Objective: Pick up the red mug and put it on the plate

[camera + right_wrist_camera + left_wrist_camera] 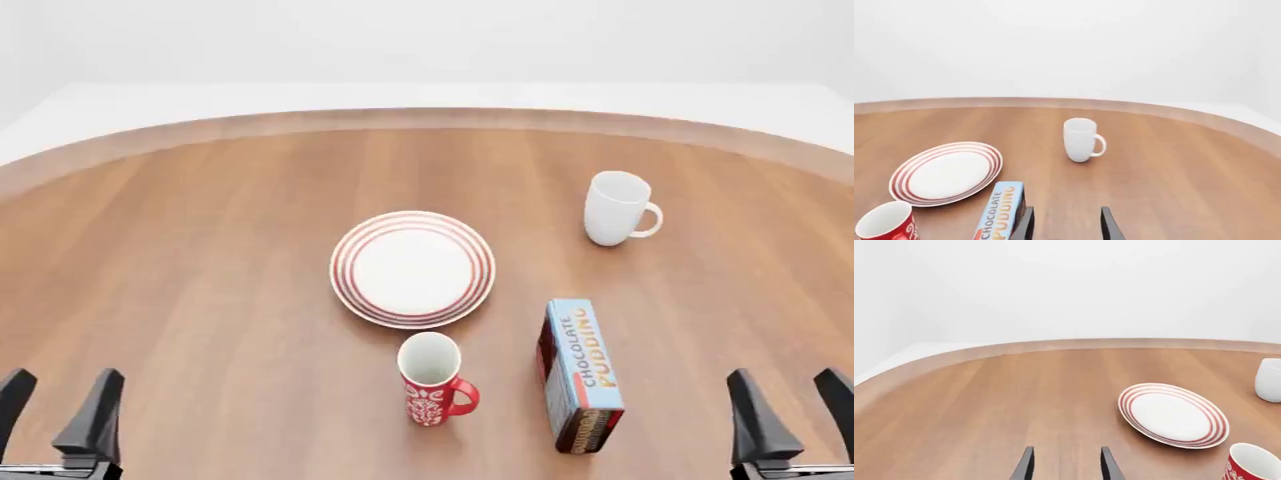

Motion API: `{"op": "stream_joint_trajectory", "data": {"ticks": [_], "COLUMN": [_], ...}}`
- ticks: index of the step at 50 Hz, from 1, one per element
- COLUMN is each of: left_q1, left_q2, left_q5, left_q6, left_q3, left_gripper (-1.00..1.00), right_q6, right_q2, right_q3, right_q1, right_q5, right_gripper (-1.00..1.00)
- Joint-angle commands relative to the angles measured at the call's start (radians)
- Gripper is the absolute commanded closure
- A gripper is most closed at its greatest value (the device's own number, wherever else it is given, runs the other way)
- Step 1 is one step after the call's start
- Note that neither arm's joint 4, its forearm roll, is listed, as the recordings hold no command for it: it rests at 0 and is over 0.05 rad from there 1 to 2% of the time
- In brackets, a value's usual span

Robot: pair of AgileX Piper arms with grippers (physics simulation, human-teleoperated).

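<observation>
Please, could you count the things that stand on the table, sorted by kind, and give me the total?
Mugs: 2, the red mug and the white mug
Plates: 1, the plate
Boxes: 1, the chocolate pudding box
Total: 4

The plate (pixel 412 269) is set near the middle of the tabletop (pixel 200 250). The red mug (pixel 431 379) is placed upright just in front of it, apart from its rim. A pudding box (pixel 581 374) is laid to the mug's right, and a white mug (pixel 617 208) is found behind the box, right of the plate.
</observation>
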Motion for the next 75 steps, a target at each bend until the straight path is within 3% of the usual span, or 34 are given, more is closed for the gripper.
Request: {"op": "stream_joint_trajectory", "data": {"ticks": [1, 3, 4, 10, 11, 15, 17, 19, 22, 23, 25, 26, 29, 32, 37, 39, 49, 51, 53, 56, 60, 64, 70, 75], "left_q1": [0.0, 0.0, 0.0, 0.0, 0.0, 0.0, 0.0, 0.0, 0.0, 0.0, 0.0, 0.0, 0.0, 0.0, 0.0, 0.0, 0.0, 0.0, 0.0, 0.0, 0.0, 0.0, 0.0, 0.0], "left_q2": [0.004, 0.004, 0.004, 0.004, 0.004, 0.004, 0.004, 0.004, 0.004, 0.004, 0.004, 0.004, 0.004, 0.004, 0.004, 0.004, 0.004, 0.004, 0.004, 0.004, 0.004, 0.004, 0.004, 0.004], "left_q5": [-0.001, -0.001, -0.001, -0.001, -0.001, -0.001, -0.001, -0.001, -0.001, -0.001, -0.001, -0.001, -0.001, -0.001, -0.001, -0.001, -0.001, -0.001, -0.001, -0.001, -0.001, -0.001, -0.001, -0.001], "left_q6": [0.0, 0.0, 0.0, 0.0, 0.0, 0.0, 0.0, 0.0, 0.0, 0.0, 0.0, 0.0, 0.0, 0.0, 0.0, 0.0, 0.0, 0.0, 0.0, 0.0, 0.0, 0.0, 0.0, 0.0], "left_q3": [-0.003, -0.003, -0.003, -0.003, -0.003, -0.003, -0.003, -0.003, -0.003, -0.003, -0.003, -0.003, -0.003, -0.003, -0.003, -0.003, -0.003, -0.003, -0.003, -0.003, -0.003, -0.003, -0.003, -0.003], "left_gripper": [-1.0, -1.0, -1.0, -1.0, -1.0, -1.0, -1.0, -1.0, -1.0, -1.0, -1.0, -1.0, -1.0, -1.0, -1.0, -1.0, -1.0, -1.0, -1.0, -1.0, -1.0, -1.0, -1.0, -1.0], "right_q6": [-0.008, -0.008, -0.048, -0.063, -0.064, -0.123, -0.149, -0.124, -0.139, -0.128, -0.134, -0.12, -0.092, -0.117, -0.108, -0.094, -0.095, -0.124, -0.088, -0.093, -0.09, -0.154, -0.124, -0.135], "right_q2": [0.008, 0.008, 0.051, 0.1, 0.16, 0.259, 0.317, 0.386, 0.401, 0.473, 0.502, 0.513, 0.579, 0.635, 0.706, 0.743, 0.905, 0.945, 0.985, 1.036, 1.08, 1.11, 1.16, 1.15], "right_q3": [-0.012, -0.012, -0.047, -0.069, -0.147, -0.205, -0.246, -0.274, -0.318, -0.342, -0.354, -0.413, -0.466, -0.556, -0.728, -0.758, -1.014, -1.07, -1.141, -1.21, -1.255, -1.266, -1.333, -1.309], "right_q1": [0.032, 0.032, 0.083, 0.102, 0.147, 0.202, 0.178, 0.196, 0.222, 0.277, 0.303, 0.317, 0.332, 0.364, 0.458, 0.482, 0.534, 0.551, 0.563, 0.586, 0.58, 0.577, 0.538, 0.554], "right_q5": [0.012, 0.012, 0.004, -0.022, -0.003, -0.023, -0.041, -0.049, -0.03, -0.028, -0.023, 0.029, 0.054, 0.121, 0.266, 0.281, 0.429, 0.471, 0.519, 0.589, 0.632, 0.668, 0.734, 0.746], "right_gripper": [-1.0, -1.0, -1.0, -1.0, -1.0, -1.0, -1.0, -1.0, -1.0, -1.0, -1.0, -1.0, -1.0, -1.0, -1.0, -1.0, -1.0, -1.0, -1.0, -1.0, -1.0, -1.0, -1.0, -1.0]}}
